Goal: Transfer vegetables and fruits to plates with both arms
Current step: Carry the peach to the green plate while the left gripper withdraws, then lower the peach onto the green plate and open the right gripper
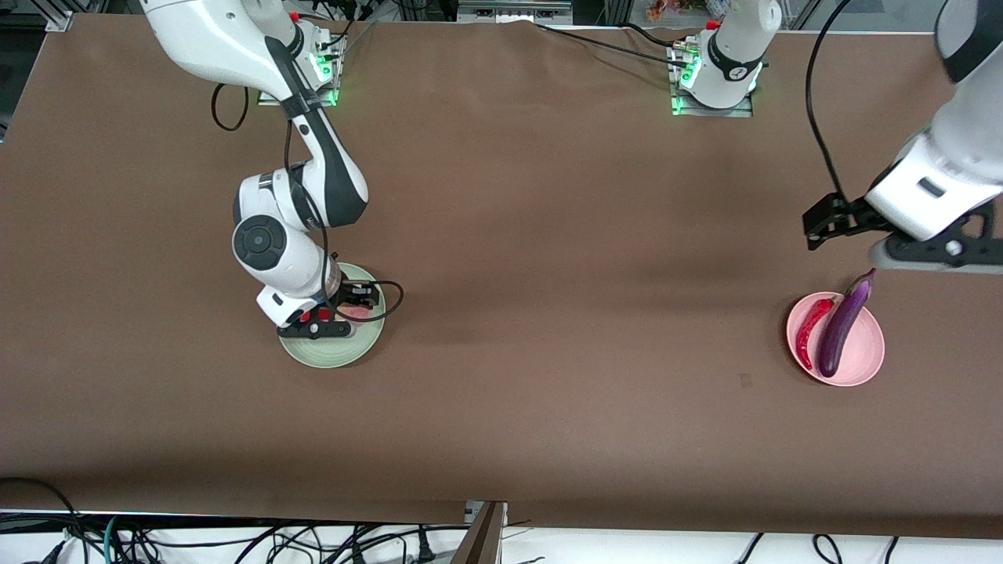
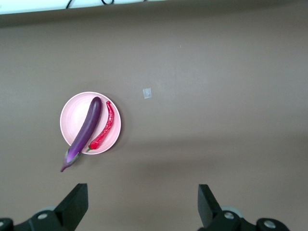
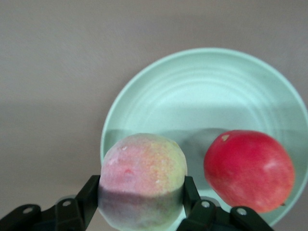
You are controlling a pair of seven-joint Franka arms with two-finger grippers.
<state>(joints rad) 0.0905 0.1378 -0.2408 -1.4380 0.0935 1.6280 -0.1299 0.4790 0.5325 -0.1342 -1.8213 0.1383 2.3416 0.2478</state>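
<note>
My right gripper (image 1: 354, 304) is low over the pale green plate (image 1: 329, 354) and shut on the yellowish-pink peach (image 3: 142, 179), which is at the plate's rim (image 3: 202, 86). The red apple (image 3: 249, 169) lies on the same plate beside the peach. The pink plate (image 1: 863, 354) at the left arm's end holds the purple eggplant (image 1: 842, 325), whose stem end sticks out over the rim, and the red chili (image 1: 811, 333). My left gripper (image 1: 821, 223) is open and empty, high over the table beside the pink plate (image 2: 72, 113). The eggplant (image 2: 86, 129) and chili (image 2: 105, 127) show in the left wrist view.
A small pale mark (image 1: 744, 381) is on the brown table cover near the pink plate, nearer the front camera. Cables hang along the table's front edge (image 1: 501, 513). Both arm bases stand at the top of the front view.
</note>
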